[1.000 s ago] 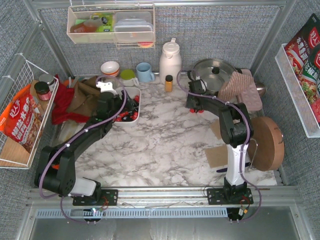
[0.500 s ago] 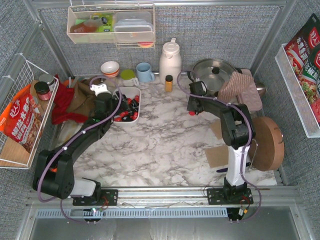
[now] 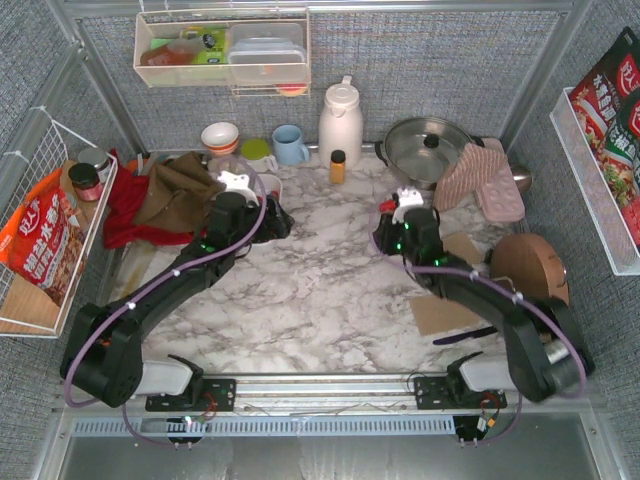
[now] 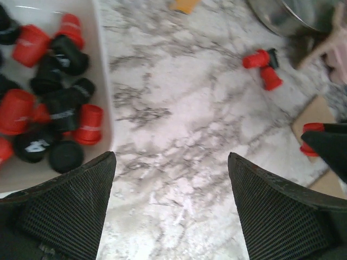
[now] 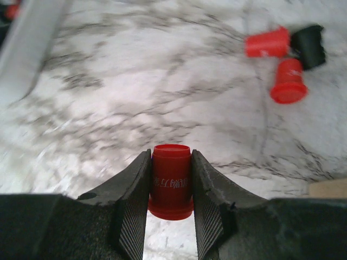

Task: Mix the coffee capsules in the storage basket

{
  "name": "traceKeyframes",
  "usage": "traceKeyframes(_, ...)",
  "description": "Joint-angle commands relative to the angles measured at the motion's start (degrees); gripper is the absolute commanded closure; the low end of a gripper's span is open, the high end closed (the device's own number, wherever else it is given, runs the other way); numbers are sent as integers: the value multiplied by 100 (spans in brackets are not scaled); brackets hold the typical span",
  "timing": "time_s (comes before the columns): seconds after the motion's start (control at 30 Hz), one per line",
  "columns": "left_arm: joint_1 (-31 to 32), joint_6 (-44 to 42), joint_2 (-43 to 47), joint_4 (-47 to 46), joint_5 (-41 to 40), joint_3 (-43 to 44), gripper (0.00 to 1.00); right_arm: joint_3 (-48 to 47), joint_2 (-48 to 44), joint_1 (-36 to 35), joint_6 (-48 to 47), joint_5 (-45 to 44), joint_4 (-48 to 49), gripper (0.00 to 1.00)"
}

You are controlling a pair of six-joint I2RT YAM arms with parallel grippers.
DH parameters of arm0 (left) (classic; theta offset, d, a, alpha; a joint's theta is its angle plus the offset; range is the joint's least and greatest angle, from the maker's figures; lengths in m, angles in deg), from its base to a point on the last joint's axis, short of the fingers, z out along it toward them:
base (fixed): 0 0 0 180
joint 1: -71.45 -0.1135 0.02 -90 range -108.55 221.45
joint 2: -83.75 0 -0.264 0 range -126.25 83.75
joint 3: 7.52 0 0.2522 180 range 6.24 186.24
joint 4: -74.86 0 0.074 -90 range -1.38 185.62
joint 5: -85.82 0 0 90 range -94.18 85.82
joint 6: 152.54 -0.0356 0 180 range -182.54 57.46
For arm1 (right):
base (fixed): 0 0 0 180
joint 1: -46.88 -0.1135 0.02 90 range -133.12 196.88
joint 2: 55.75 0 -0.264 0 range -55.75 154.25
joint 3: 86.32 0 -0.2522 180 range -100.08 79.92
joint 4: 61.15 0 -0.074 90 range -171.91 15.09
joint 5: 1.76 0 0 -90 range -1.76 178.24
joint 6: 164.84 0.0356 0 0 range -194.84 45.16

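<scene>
Right gripper (image 5: 171, 158): jaws pinching one glossy red tapered coffee capsule (image 5: 171, 184).
Left gripper (image 4: 171, 162): jaws spread wide, holding nothing, beside white shallow storage basket (image 4: 104, 81) of red and black capsules (image 4: 54, 108).

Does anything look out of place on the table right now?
Yes: two red capsules and one black capsule lie on the marble table, outside the storage basket. The right gripper holds a fourth capsule, red.

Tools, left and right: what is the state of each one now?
Left tool: open, holding nothing.
Right tool: closed on a red coffee capsule.
</scene>
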State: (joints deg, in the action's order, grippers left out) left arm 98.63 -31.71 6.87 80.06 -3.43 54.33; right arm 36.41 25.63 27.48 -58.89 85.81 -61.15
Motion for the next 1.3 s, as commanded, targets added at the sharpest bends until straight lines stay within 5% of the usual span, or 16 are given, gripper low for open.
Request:
traceKeyframes(0.0, 363, -88, -3, -274, 340, 137, 10, 1340, -1120, -454, -1101, 714, 2260, 72)
traceKeyframes(0.2, 951, -99, -161, -629, 317, 321, 21, 2429, -1782, -967, -2281, 1555, 3849, 71)
traceKeyframes(0.5, 1678, -725, -529, -858, 1210, 521, 30, 3058, -1775, -1353, -3487, 2175, 5013, 69)
traceKeyframes(1.27, 2116, -669, -882, -1130, 2104, 507, 32, 2982, -2215, -1488, -4020, 2305, 4292, 69)
